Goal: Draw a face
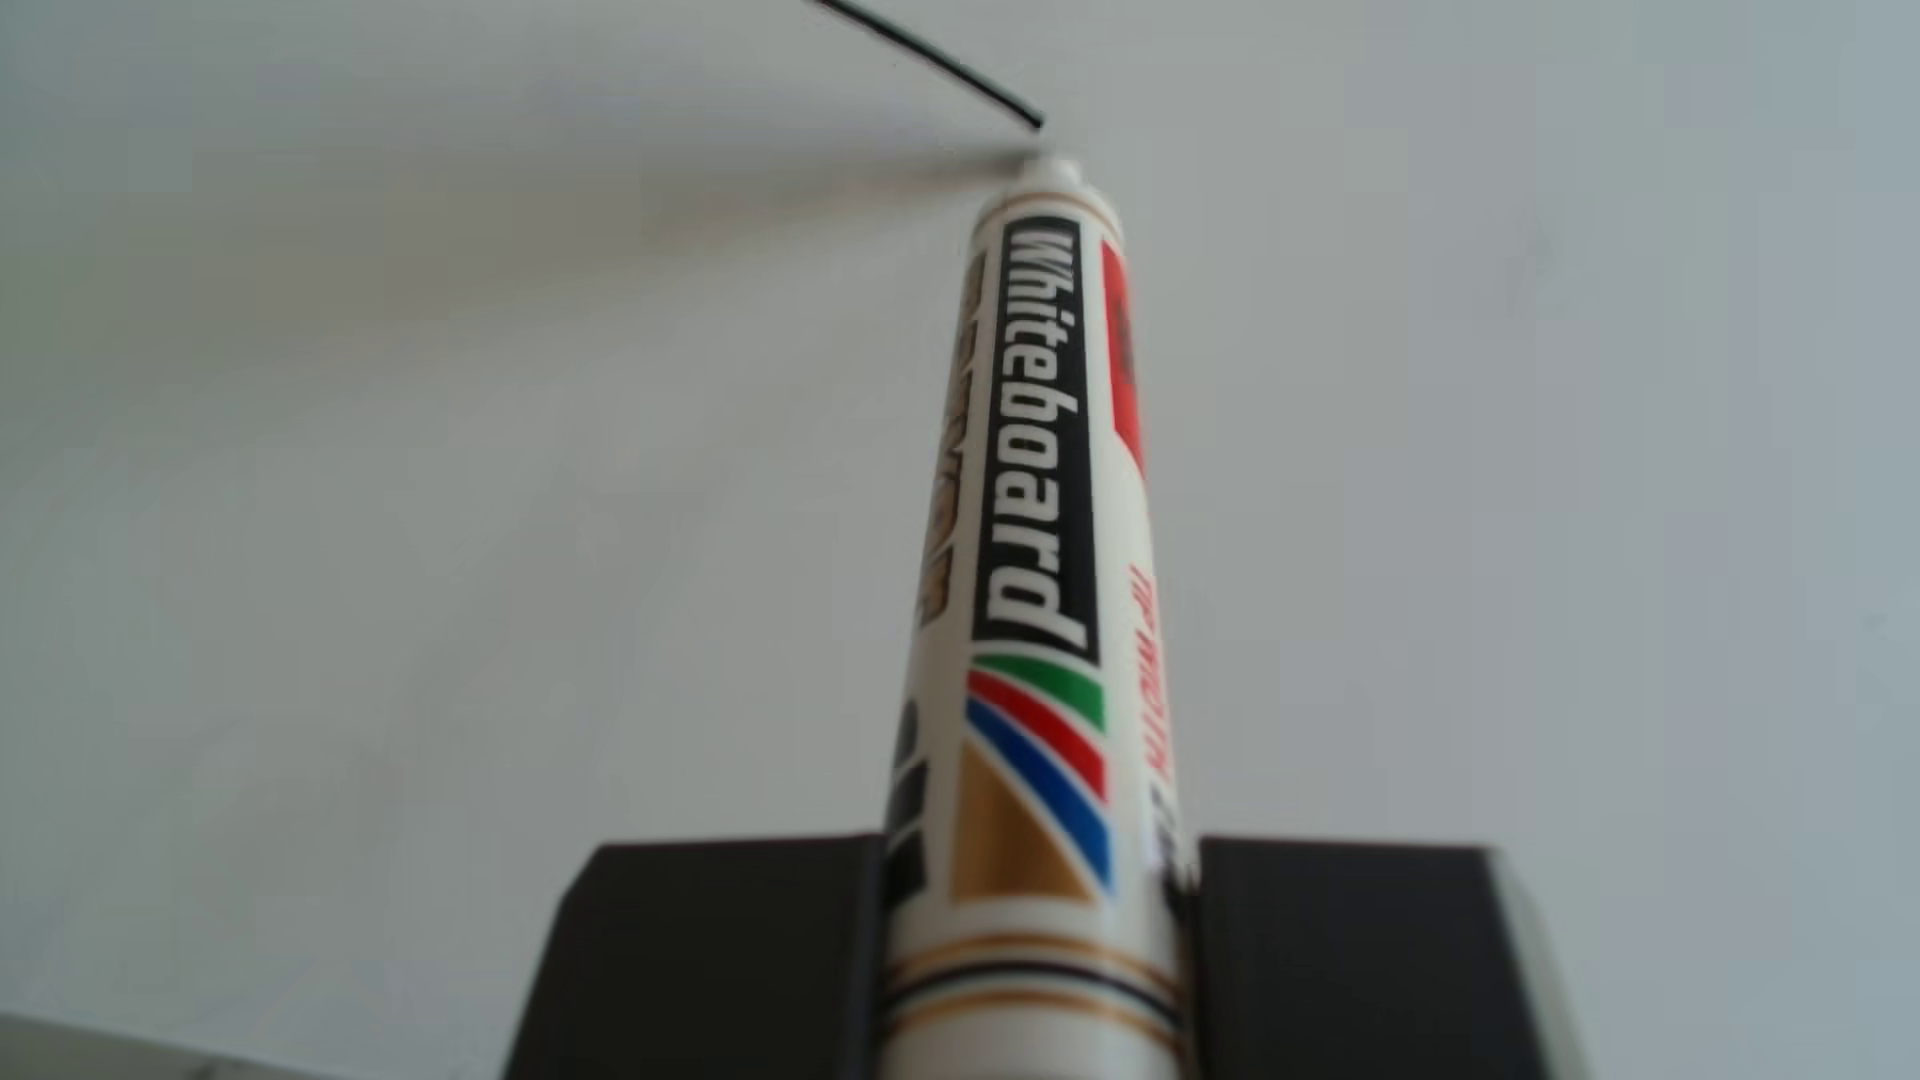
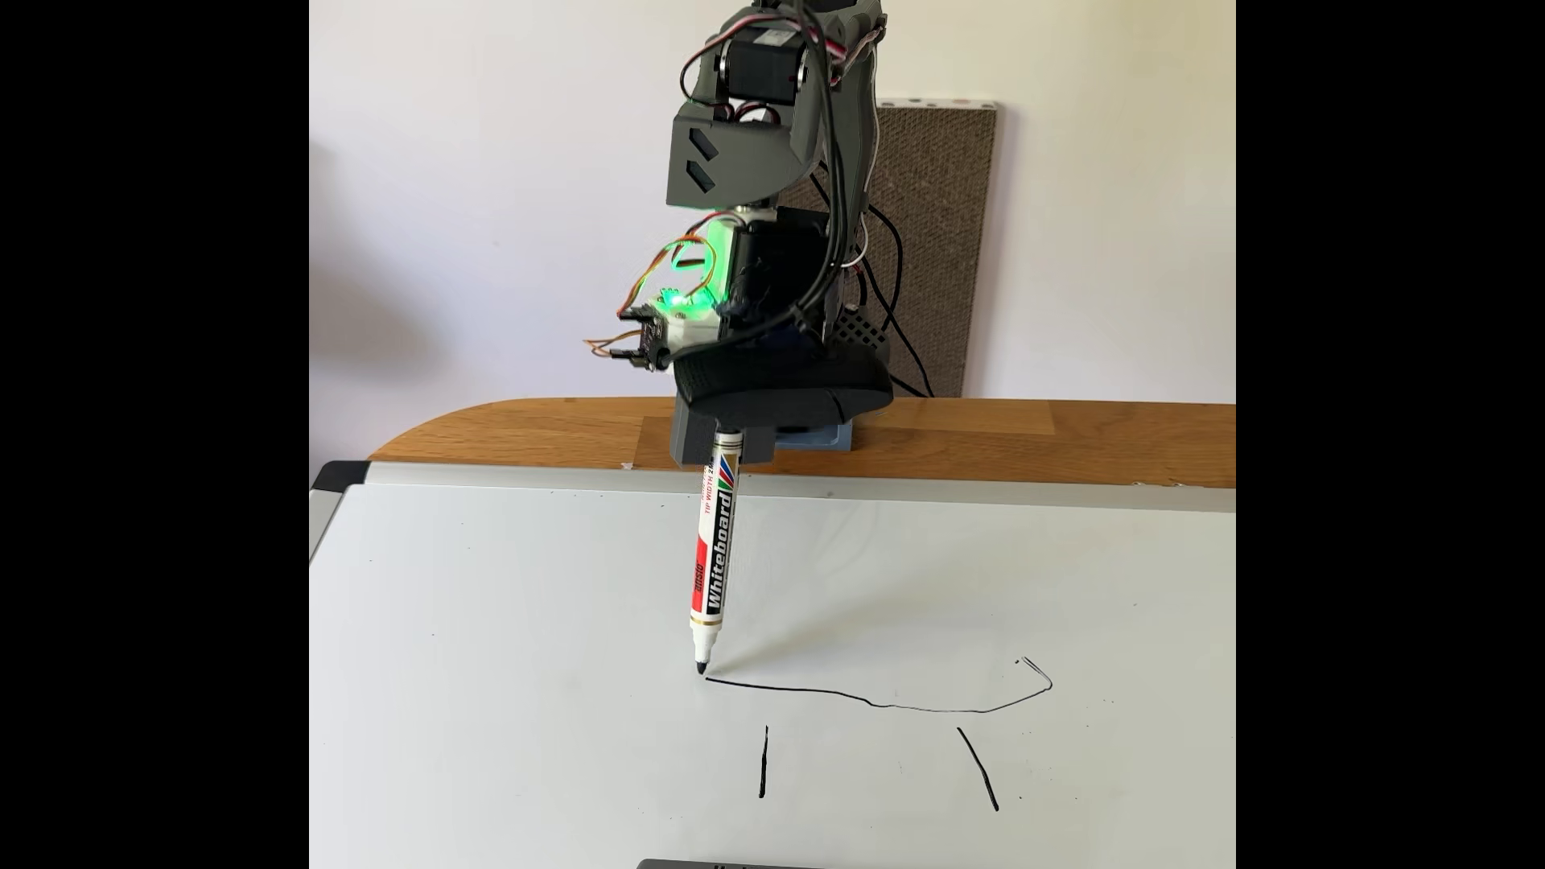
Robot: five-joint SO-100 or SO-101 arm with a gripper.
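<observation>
Where whiteboard (image 2: pixel 502 668) ends, wooden table (image 2: pixel 1045 439) apparently begins.

Dark grey printed arm (image 2: pixel 736 159), black cables, black servos, green-lit circuit board (image 2: pixel 669 305).

A brown corrugated panel (image 2: pixel 936 251) leans against the wall behind the wooden tabletop (image 2: pixel 518 434).

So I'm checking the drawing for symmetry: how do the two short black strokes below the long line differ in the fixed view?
The left short black stroke stands nearly upright, while the right short black stroke slants, its lower end further right. The right one looks somewhat longer. The left one sits nearer the black-tipped whiteboard marker held in the gripper. Both are thin marker ink on the white board, beneath the long black line and not touching it.
</observation>
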